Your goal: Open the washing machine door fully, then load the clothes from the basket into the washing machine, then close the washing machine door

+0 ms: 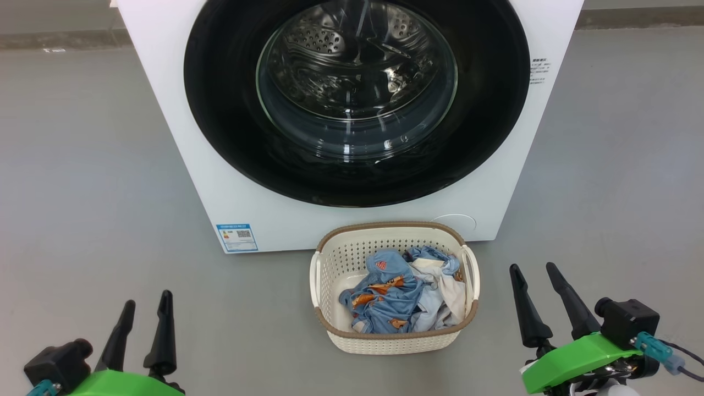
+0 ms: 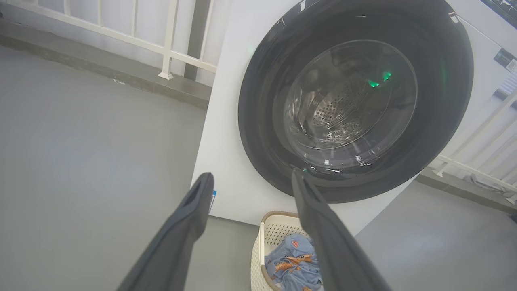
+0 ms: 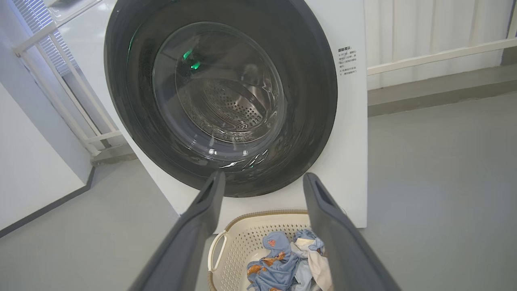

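The washing machine (image 1: 181, 137) stands white and square on the floor, front toward the robot. Its washing machine door (image 1: 220, 110), a glossy black ring around a bulging glass window, sits shut against the front, and the steel drum shows through the glass. The basket (image 1: 396, 342) stands on the floor just below the door, close against the machine's base, between the 2 grippers and clear of the door's lower edge. The clothes (image 1: 390, 300) lie heaped inside it: light blue fabric with orange prints on the left, pale blue and white cloth on the right. The left gripper (image 1: 148, 297) and right gripper (image 1: 533, 266) hang low on either side of the basket, each with its 2 dark fingers spread apart and holding nothing. A small blue label (image 1: 237, 237) sits at the machine's lower left corner. The floor (image 1: 82, 192) is smooth grey; a white railing (image 2: 169, 40) runs behind the machine.
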